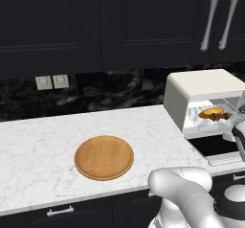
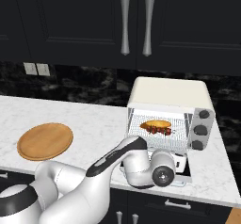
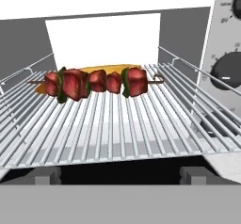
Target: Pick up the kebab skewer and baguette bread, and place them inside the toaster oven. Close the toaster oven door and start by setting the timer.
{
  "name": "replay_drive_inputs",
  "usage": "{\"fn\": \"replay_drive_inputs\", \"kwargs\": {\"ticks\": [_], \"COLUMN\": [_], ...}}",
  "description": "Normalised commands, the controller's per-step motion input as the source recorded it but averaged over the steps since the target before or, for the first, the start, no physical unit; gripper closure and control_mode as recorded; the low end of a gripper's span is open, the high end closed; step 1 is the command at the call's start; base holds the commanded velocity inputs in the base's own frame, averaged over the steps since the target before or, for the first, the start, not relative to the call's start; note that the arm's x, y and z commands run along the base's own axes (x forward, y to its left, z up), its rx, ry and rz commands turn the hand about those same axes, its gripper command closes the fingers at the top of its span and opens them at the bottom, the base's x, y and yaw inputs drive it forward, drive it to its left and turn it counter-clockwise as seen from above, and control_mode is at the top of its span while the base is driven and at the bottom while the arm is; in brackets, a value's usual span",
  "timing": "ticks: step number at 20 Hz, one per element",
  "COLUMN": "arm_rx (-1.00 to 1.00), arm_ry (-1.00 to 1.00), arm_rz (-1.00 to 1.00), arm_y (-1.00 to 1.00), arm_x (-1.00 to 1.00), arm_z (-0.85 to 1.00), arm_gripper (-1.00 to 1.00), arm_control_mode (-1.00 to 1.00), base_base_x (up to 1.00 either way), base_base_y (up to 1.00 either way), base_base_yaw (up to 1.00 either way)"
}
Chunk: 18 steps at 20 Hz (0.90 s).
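The cream-white toaster oven (image 1: 201, 85) (image 2: 169, 93) stands at the right of the counter with its door (image 1: 215, 146) folded down open. On its wire rack (image 3: 117, 124) lies the kebab skewer (image 3: 96, 83) (image 2: 159, 130) (image 1: 221, 116). The golden baguette bread (image 3: 101, 69) (image 2: 156, 124) (image 1: 210, 112) rests just behind it. My gripper (image 3: 120, 176) (image 2: 178, 161) hovers over the lowered door, facing the oven mouth. It is open, with nothing between its fingers. The timer knobs (image 2: 201, 130) (image 3: 226, 70) sit on the oven's right panel.
A round wooden board (image 1: 104, 157) (image 2: 45, 140) lies bare on the white marble counter (image 1: 43, 141) to the oven's left. Dark cabinets with silver handles (image 2: 124, 23) hang above. Wall outlets (image 1: 51, 82) sit on the black backsplash.
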Motion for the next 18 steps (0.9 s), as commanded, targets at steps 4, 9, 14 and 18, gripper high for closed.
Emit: {"fn": "replay_drive_inputs", "kwargs": {"ticks": [4, 9, 14, 18], "arm_rx": [0.0, 0.0, 0.0, 0.0], "arm_ry": [-0.01, -0.01, -0.04, -0.02], "arm_rz": [0.0, 0.0, 0.0, 0.0], "arm_y": [0.0, 0.0, 0.0, 0.0], "arm_x": [0.0, 0.0, 0.0, 0.0], "arm_z": [0.01, 0.0, 0.0, 0.0], "arm_gripper": [-1.0, -1.0, -1.0, -1.0], "arm_control_mode": [-1.0, -1.0, -1.0, -1.0], "base_base_x": [0.0, 0.0, 0.0, 0.0], "base_base_y": [0.0, 0.0, 0.0, 0.0], "base_base_yaw": [0.0, 0.0, 0.0, 0.0]}}
